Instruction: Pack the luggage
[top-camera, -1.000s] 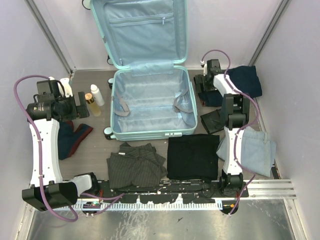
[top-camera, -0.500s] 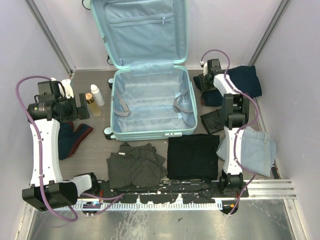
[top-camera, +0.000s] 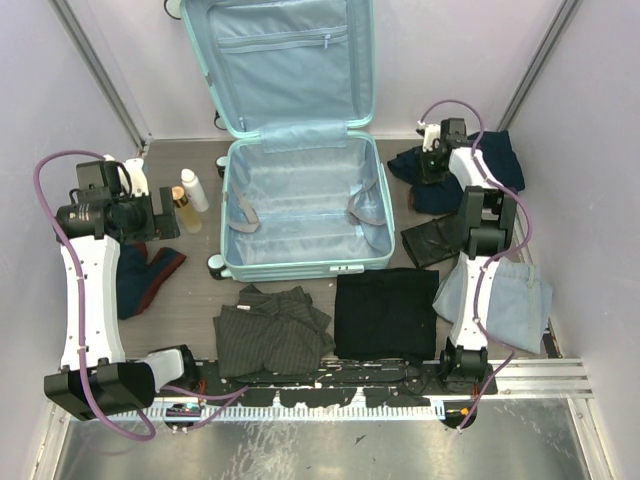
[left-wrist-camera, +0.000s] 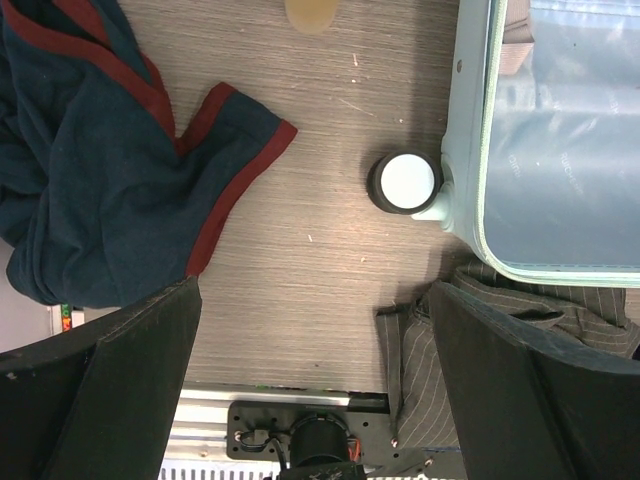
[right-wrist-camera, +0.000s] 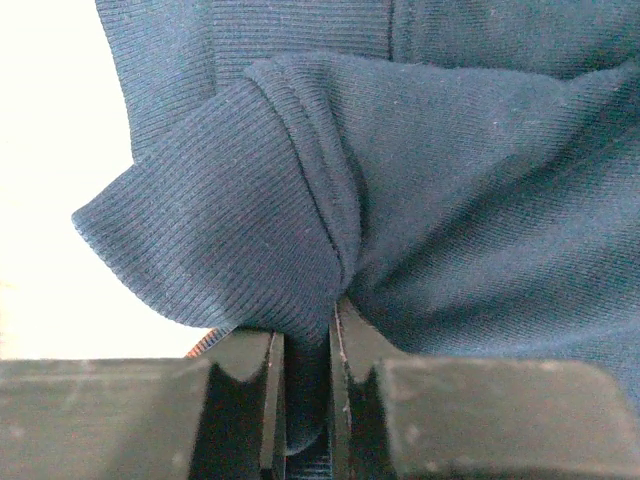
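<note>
Pale walls around a wood-grain tabletop

Smooth, pale lilac walls close in the space on three sides, with a slanted grey metal post at each back corner. The tabletop is grey-brown wood grain. Along its near edge runs an aluminium rail, then a brushed metal sheet. Light is soft and even

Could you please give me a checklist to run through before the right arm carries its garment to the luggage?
1. Right gripper grips navy garment: ok, a fold is pinched between its jaws.
2. Luggage open, lid raised: ok.
3. Lower shell free for clothes: ok, only straps lie inside.
4. Left gripper out of the way: ok, open, left of the luggage.
5. Garment's far end free to lift: cannot tell.
</note>
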